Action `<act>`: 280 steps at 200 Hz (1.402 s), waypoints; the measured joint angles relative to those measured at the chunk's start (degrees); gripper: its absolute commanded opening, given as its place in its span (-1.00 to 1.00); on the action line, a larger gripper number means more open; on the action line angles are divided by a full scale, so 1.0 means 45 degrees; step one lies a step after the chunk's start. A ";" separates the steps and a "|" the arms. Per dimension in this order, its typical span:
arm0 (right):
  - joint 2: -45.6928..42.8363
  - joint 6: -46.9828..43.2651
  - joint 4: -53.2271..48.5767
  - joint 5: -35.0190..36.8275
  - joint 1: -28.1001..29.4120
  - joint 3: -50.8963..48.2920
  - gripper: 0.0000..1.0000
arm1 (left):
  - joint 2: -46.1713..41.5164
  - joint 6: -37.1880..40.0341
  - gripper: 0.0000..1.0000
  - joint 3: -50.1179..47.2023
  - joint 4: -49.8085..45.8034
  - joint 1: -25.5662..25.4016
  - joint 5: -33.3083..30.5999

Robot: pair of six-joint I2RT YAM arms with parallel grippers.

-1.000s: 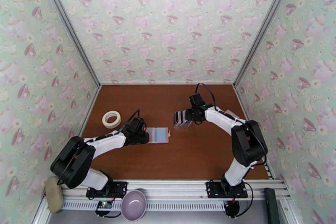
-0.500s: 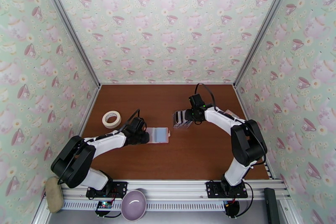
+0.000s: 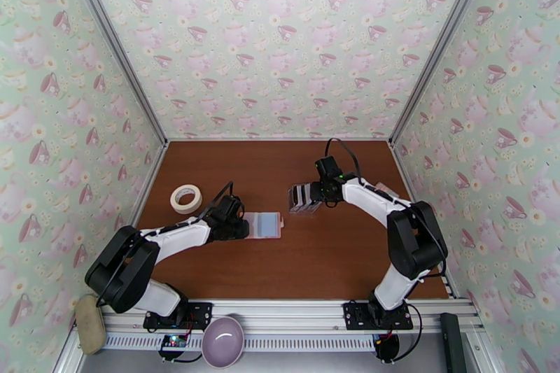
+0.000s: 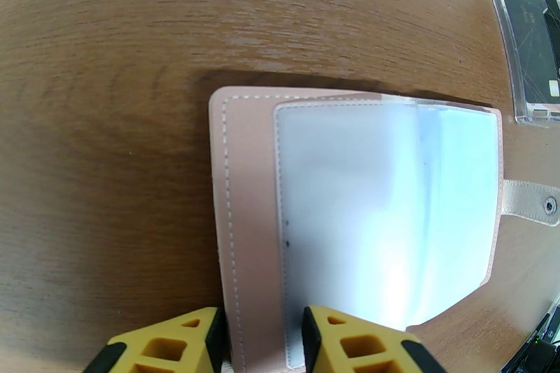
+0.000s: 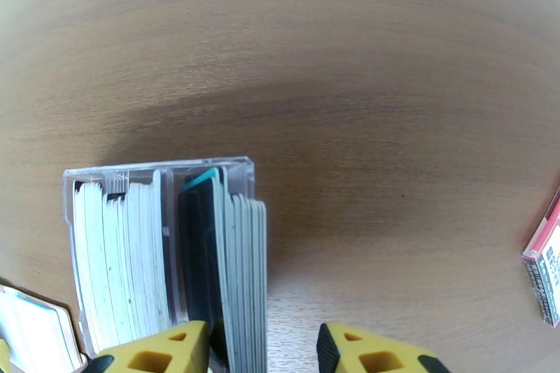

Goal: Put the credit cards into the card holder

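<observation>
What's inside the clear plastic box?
In the clear plastic box, credit cards stand on edge: white ones in one compartment, dark, teal and grey in the other. Their faces are hidden, packed together.

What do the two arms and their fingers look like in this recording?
The left arm and the right arm look alike: smooth white shells on the long links, with bulky black joints between them. A thin black cable loops above the right wrist. The left fingers and the right fingers are yellow moulded blocks with cut-out holes.
</observation>
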 measured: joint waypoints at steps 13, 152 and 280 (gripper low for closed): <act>-0.0039 -0.0005 -0.0053 0.0029 0.0000 0.0019 -0.14 | 0.0000 0.0000 -0.27 0.0000 0.0005 0.0000 0.0000; -0.0345 -0.0005 -0.0267 0.0019 0.0000 0.0146 -0.50 | 0.0049 0.0000 -0.26 0.0015 0.0107 0.0049 0.0058; -0.0491 -0.0087 -0.0350 -0.0685 0.0000 0.0238 -1.00 | 0.0073 0.0000 -0.25 0.0015 0.0185 0.0049 0.0058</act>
